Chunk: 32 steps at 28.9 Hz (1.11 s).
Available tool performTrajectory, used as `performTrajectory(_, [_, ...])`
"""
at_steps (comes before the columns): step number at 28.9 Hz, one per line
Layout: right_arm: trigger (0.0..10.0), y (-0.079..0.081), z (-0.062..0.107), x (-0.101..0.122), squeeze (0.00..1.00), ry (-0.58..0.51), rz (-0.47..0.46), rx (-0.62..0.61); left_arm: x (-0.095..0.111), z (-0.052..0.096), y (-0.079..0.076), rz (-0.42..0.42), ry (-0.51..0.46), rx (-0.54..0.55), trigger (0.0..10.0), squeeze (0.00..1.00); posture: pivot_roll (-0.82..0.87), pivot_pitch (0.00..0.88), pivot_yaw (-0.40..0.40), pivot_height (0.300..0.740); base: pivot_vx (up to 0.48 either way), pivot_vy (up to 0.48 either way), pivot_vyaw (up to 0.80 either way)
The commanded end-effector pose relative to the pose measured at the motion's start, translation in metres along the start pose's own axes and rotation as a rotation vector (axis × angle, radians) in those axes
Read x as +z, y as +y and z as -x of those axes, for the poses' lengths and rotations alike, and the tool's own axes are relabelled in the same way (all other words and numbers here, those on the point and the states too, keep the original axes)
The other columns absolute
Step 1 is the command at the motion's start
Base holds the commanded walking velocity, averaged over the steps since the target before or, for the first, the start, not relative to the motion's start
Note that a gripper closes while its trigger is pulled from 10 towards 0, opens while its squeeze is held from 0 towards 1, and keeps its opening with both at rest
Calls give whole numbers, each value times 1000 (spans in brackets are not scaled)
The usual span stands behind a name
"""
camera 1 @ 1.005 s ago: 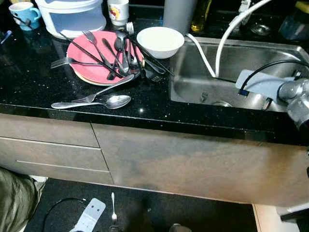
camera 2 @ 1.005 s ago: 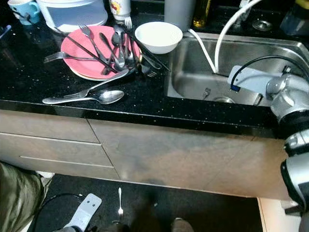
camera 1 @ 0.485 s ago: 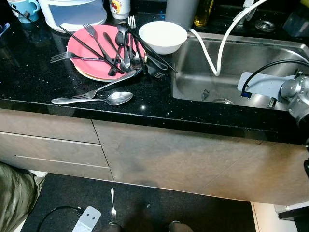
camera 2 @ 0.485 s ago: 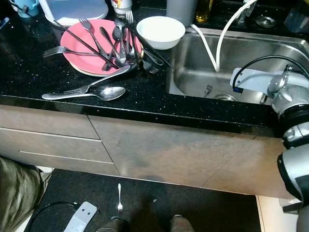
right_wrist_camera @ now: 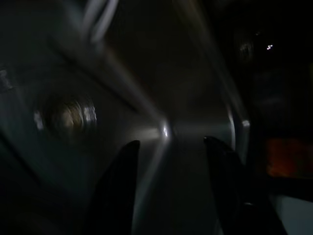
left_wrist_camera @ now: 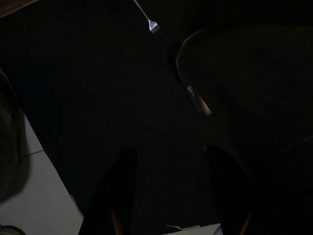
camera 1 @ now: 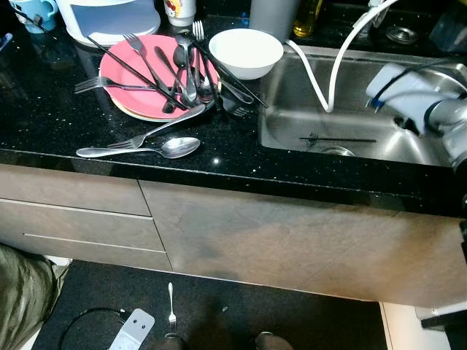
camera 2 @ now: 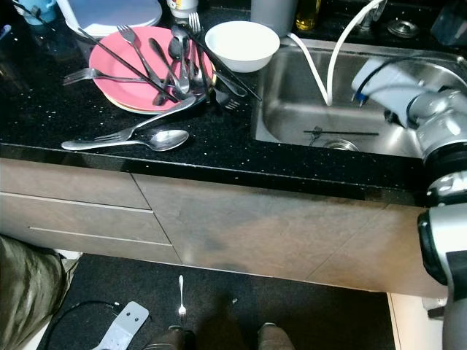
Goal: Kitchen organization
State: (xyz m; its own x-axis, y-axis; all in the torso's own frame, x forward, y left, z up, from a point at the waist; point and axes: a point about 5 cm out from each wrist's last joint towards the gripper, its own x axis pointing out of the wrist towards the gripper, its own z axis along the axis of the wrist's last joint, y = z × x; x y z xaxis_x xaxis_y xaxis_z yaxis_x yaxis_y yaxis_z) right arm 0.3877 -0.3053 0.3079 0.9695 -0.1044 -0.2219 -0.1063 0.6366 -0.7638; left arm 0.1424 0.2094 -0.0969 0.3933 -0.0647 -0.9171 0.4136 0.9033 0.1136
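A pink plate (camera 1: 139, 95) on the black counter (camera 1: 44, 124) carries several forks, spoons and black chopsticks. A white bowl (camera 1: 245, 52) stands beside it. In front of the plate, a large spoon (camera 1: 164, 149) and a fork (camera 1: 157, 131) lie on the counter. A black chopstick lies across a small fork (camera 1: 337, 139) head on the bottom of the steel sink (camera 1: 292, 127). My right arm (camera 1: 412, 102) is raised over the sink's right side; its gripper (right_wrist_camera: 171, 142) is open and holds nothing. My left gripper (left_wrist_camera: 171, 149) hangs open near the dark floor.
A white hose (camera 1: 332, 65) curves into the sink. A small fork (camera 1: 171, 306) and a grey device (camera 1: 131, 329) with a cable lie on the floor below the drawers (camera 1: 73, 226). A person's green clothing (camera 1: 20, 299) is at the bottom left. Containers line the counter's back.
My right arm has lifted up and back from the sink bottom. A black chopstick now lies in the sink across the fork, which still shows only as a small head.
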Motion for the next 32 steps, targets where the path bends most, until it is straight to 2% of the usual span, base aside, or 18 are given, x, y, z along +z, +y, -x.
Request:
performTrajectory(1, [10000, 1, 0, 2, 0, -52, -95, 18, -4, -1, -10, 2, 20, -36, 10000, 0, 9, 104, -33, 740, 0, 0, 0])
performTrajectory(4, [10000, 10, 3, 21, 0, -267, -321, 160, -2, -2, -10, 5, 17, -33, 10000, 0, 6, 84, -28, 740, 0, 0, 0])
performTrajectory(6, [10000, 10, 3, 21, 0, -267, -321, 160, -2, -2, -10, 5, 17, -33, 10000, 0, 6, 84, -28, 740, 0, 0, 0])
performTrajectory(8, [10000, 21, 9, 34, 0, -424, -424, 274, 0, -2, -10, 7, 16, -30, 10000, 0, 3, 64, -25, 740, 0, 0, 0])
performTrajectory(9, [10000, 21, 9, 34, 0, -424, -424, 274, 0, -2, -10, 7, 16, -30, 10000, 0, 3, 64, -25, 740, 0, 0, 0])
performTrajectory(10, [10000, 30, 16, 41, 0, -535, -465, 341, 0, -2, -9, 8, 15, -28, 10000, 0, 1, 54, -21, 740, 0, 0, 0])
performTrajectory(11, [10000, 30, 16, 41, 0, -535, -465, 341, 0, -2, -9, 8, 15, -28, 10000, 0, 1, 54, -21, 740, 0, 0, 0])
performTrajectory(13, [10000, 56, 38, 55, 0, -762, -516, 516, 2, -2, -8, 8, 14, -25, 10000, 0, -1, 41, -17, 740, 0, 0, 0])
performTrajectory(14, [10000, 78, 53, 62, 0, -859, -549, 649, 3, -2, -8, 5, 14, -24, 10000, 0, -3, 37, -14, 740, 0, 0, 0])
performTrajectory(16, [10000, 93, 60, 67, 0, -891, -561, 734, 4, -2, -7, 2, 15, -24, 10000, 0, -6, 31, -10, 740, 0, 0, 0])
performTrajectory(18, [10000, 97, 62, 68, 0, -902, -564, 761, 4, -2, -7, 2, 15, -23, 10000, 0, -6, 31, -10, 740, 0, 0, 0])
performTrajectory(21, [10000, 128, 83, 81, 0, -986, -584, 908, 5, -2, -6, -1, 15, -21, 10000, 0, -5, 16, -7, 740, 0, 0, 0])
performTrajectory(24, [10000, 144, 85, 97, 0, -1029, -802, 862, 5, -2, -5, 6, 15, -16, 10000, 0, -9, 8, -2, 740, 0, 0, 0])
performTrajectory(26, [10000, 144, 85, 97, 0, -1029, -802, 862, 5, -2, -5, 6, 15, -16, 10000, 0, -9, 8, -2, 740, 0, 0, 0])
performTrajectory(27, [10000, 153, 80, 104, 0, -1001, -943, 805, 6, -2, -4, 5, 16, -14, 10000, 0, -6, 4, 0, 740, 0, 0, 0])
performTrajectory(28, [10000, 153, 80, 104, 0, -1001, -943, 805, 6, -2, -4, 5, 16, -14, 10000, 0, -6, 4, 0, 740, 0, 0, 0])
performTrajectory(30, [10000, 162, 77, 107, 0, -969, -1039, 777, 6, -2, -4, 3, 17, -14, 10000, 0, -6, 2, 1, 740, 0, 0, 0])
performTrajectory(32, [10000, 169, 76, 108, 0, -951, -1038, 775, 7, -2, -3, 1, 17, -14, 10000, 0, -6, 2, 4, 740, 0, 0, 638])
